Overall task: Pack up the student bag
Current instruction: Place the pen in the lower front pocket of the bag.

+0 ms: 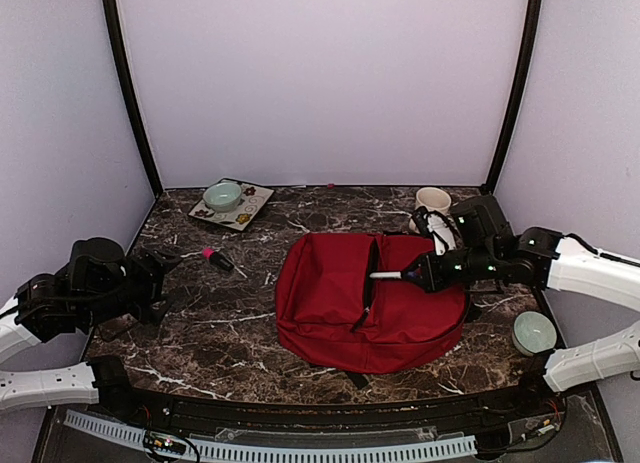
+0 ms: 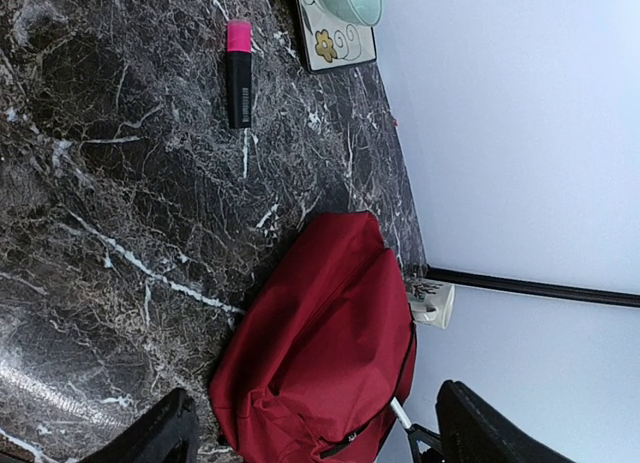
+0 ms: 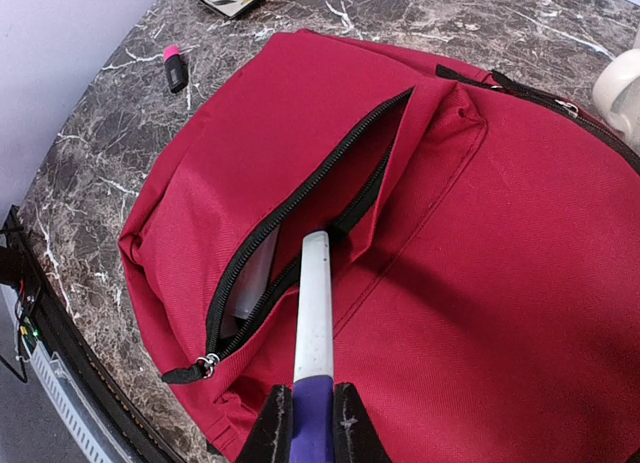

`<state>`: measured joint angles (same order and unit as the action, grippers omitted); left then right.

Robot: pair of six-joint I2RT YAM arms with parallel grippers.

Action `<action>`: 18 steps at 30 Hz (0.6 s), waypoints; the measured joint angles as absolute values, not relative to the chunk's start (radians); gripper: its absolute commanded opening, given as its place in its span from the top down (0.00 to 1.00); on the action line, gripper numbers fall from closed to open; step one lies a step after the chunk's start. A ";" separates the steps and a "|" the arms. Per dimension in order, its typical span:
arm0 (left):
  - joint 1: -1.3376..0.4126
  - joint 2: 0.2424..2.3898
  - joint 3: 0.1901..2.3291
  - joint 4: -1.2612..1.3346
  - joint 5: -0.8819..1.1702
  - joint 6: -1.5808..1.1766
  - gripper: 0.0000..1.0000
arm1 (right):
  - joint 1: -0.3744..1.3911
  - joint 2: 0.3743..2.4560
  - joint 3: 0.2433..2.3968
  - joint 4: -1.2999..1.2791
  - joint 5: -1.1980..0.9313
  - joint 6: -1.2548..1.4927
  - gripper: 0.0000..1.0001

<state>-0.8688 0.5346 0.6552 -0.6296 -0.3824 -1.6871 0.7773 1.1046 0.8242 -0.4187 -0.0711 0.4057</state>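
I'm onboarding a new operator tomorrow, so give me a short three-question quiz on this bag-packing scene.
1. True or false: the front pocket of the student bag is unzipped.
2. What does the right gripper hold? A) a white pen with a purple end B) a spoon C) a notebook
3. Fill in: the pink-capped marker lies on the ___, apart from the bag.

Key: 1 true; 2 A; 3 table.
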 measured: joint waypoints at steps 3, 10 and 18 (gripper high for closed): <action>-0.869 0.534 0.655 -0.628 -0.382 -1.687 0.16 | 0.777 1.115 0.824 -0.398 -0.079 0.406 1.00; -0.869 0.534 0.655 -0.623 -0.382 -1.686 0.16 | 0.777 1.153 0.824 -0.352 -0.113 0.410 1.00; -0.869 0.534 0.654 -0.609 -0.382 -1.682 0.17 | 0.776 1.158 0.766 -0.184 -0.175 0.453 1.00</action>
